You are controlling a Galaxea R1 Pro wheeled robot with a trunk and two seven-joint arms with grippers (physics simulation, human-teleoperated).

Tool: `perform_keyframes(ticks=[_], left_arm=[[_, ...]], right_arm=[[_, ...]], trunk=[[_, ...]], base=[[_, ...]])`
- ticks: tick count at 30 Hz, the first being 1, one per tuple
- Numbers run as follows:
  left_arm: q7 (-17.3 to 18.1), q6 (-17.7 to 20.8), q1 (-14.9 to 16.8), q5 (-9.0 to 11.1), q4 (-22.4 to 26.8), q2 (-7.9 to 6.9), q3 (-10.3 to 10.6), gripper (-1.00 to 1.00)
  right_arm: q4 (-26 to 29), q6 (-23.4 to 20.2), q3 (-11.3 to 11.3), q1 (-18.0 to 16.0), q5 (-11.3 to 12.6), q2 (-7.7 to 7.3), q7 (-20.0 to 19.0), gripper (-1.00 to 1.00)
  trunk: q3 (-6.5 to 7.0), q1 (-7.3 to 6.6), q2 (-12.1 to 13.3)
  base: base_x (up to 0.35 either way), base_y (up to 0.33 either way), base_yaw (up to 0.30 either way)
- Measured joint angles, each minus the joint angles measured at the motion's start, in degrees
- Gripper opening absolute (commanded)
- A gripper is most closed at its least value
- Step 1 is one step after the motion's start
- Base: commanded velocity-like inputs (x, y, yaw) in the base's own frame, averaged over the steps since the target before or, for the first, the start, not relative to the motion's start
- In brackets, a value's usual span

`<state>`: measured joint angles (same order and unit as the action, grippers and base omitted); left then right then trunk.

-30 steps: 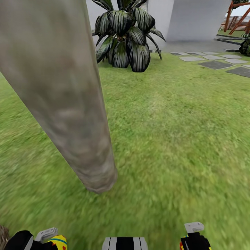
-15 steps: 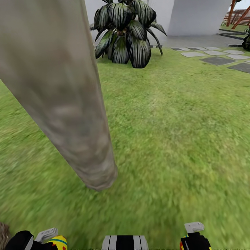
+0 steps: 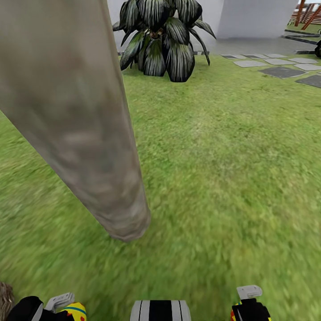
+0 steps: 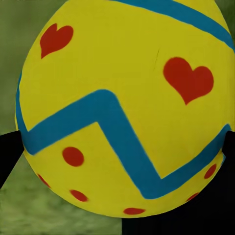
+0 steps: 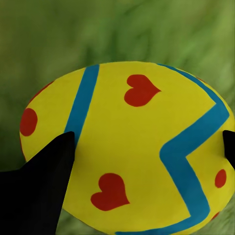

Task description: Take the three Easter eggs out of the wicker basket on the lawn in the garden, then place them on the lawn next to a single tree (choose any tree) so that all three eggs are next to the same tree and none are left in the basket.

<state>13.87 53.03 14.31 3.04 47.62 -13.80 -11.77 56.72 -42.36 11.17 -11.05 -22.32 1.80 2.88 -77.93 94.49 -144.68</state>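
At the lower left of the head view, the left gripper [image 3: 60, 303] holds a yellow egg [image 3: 76, 311]; in the left wrist view this egg [image 4: 125, 105] sits between the dark fingers [image 4: 10, 156], pinched on both sides. Just ahead stands the tree trunk [image 3: 84, 125], its base on the lawn [image 3: 223, 156]. Behind it is a short palm [image 3: 162, 40], with grey paving slabs [image 3: 283, 71] further right. At the lower right, the right gripper [image 3: 249, 301] pinches a second egg [image 5: 127, 147] above the grass.
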Motion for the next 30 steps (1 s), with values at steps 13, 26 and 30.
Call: perform_keyframes(ticks=[13,26,30], left_arm=[[-0.02,0.0,0.0,0.01,0.25,0.37,-0.15,1.0],[-0.05,0.0,0.0,-0.1,0.07,1.21,-0.1,1.0],[-0.04,0.0,0.0,-0.12,0.06,1.23,-0.09,1.0]], right_arm=[[-0.07,0.0,0.0,0.0,0.01,0.0,0.05,1.0],[-0.09,0.0,0.09,0.0,0.01,0.0,0.09,1.0],[-0.09,0.0,0.09,0.0,0.01,0.0,0.09,1.0]], trunk=[[0.0,0.0,0.0],[0.0,0.0,0.0],[0.66,-0.08,0.04]], base=[[0.0,0.0,0.0],[0.0,0.0,0.0],[0.0,0.0,0.0]])
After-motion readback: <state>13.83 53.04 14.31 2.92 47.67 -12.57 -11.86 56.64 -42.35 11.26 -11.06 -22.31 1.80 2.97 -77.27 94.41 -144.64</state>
